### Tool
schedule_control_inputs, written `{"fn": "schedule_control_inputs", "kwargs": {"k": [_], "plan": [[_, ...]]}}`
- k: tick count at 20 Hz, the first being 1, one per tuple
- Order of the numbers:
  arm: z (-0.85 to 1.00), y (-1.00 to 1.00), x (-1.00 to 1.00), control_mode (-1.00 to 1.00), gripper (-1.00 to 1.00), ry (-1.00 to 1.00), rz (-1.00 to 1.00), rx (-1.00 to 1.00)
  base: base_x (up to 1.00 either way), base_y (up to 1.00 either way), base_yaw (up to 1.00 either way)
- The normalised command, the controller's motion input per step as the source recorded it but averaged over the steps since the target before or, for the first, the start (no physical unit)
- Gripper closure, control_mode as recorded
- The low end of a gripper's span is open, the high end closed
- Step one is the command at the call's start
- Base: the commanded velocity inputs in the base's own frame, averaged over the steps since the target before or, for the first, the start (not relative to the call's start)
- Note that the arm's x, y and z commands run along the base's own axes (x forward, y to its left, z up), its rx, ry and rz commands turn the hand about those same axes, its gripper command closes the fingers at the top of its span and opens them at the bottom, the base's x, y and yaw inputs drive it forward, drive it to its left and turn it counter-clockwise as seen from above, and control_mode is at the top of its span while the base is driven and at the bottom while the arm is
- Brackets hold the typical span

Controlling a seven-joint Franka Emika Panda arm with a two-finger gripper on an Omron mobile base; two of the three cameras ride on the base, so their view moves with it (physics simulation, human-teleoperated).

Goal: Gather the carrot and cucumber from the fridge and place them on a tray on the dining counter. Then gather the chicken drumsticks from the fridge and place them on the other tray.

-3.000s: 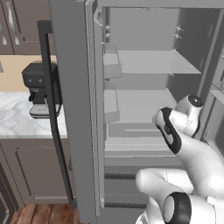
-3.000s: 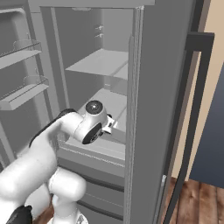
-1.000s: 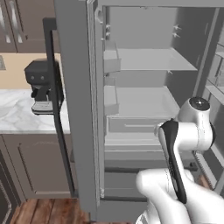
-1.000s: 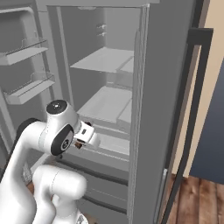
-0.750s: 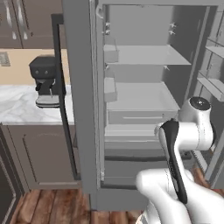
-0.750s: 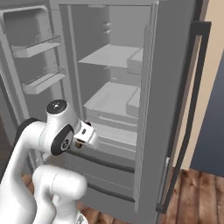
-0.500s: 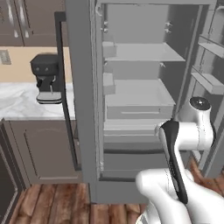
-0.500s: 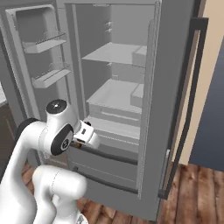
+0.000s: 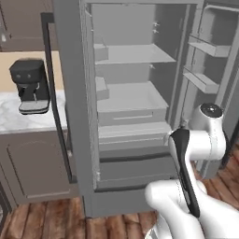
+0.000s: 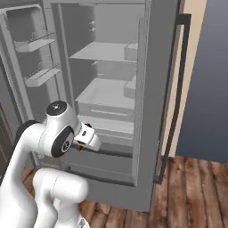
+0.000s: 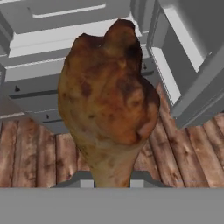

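Note:
A browned chicken drumstick [image 11: 109,109] stands close before the hand camera, thin end down between the jaws. My gripper [image 10: 89,137] is shut on it, held low in front of the open fridge [image 9: 130,93], whose shelves [image 10: 104,53] are bare. In the left base view my own arm hides the hand. The carrot, the cucumber, both trays and the dining counter are out of view.
Both fridge doors stand open: one [image 9: 70,93] with a dark handle on the left, one with door bins [image 9: 205,60] on the right. A black coffee machine [image 9: 30,86] sits on a marble counter [image 9: 14,123]. Wooden floor [image 10: 187,191] lies below and to the right.
The whole picture has shifted: the base has backed away from the fridge, which now looks smaller and farther. The arm keeps its folded pose with the drumstick in the grip.

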Motion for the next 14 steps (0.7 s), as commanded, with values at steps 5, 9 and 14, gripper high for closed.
{"fn": "schedule_control_inputs", "kwargs": {"k": [5,9,14], "plan": [[0.00,0.00,0.00,1.00,1.00,0.00,0.00,0.00,-0.33,-0.02,-0.39],[0.00,0.00,0.00,1.00,1.00,0.00,0.00,0.00,-0.34,-0.14,-0.43],[0.00,0.00,0.00,1.00,1.00,0.00,0.00,0.00,-0.32,-0.27,-0.44]]}}
